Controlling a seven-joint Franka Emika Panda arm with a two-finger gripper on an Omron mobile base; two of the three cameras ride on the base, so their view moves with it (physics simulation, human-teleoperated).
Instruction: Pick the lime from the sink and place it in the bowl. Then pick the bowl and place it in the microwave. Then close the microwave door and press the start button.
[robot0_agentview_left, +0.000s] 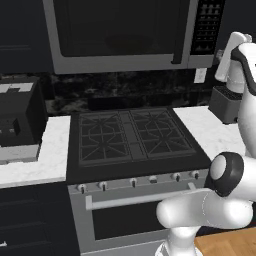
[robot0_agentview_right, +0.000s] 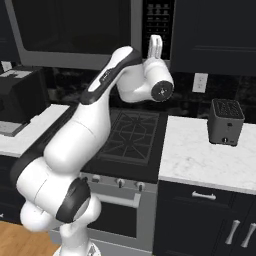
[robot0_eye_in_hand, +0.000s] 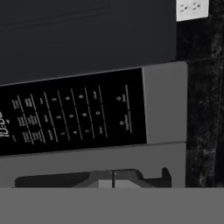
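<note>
The microwave hangs above the stove with its door closed; the dark glass hides whatever is inside. Its black button panel sits at the right end and appears rolled sideways in the hand view. My gripper is raised in front of that panel, a short way off it. Its dark fingertips are pressed together with nothing between them. The lime, the bowl and the sink are out of view.
A black gas stove with an oven handle lies below the microwave. A small grey toaster stands on the white counter at right, and a black appliance at left. A wall outlet is beside the microwave.
</note>
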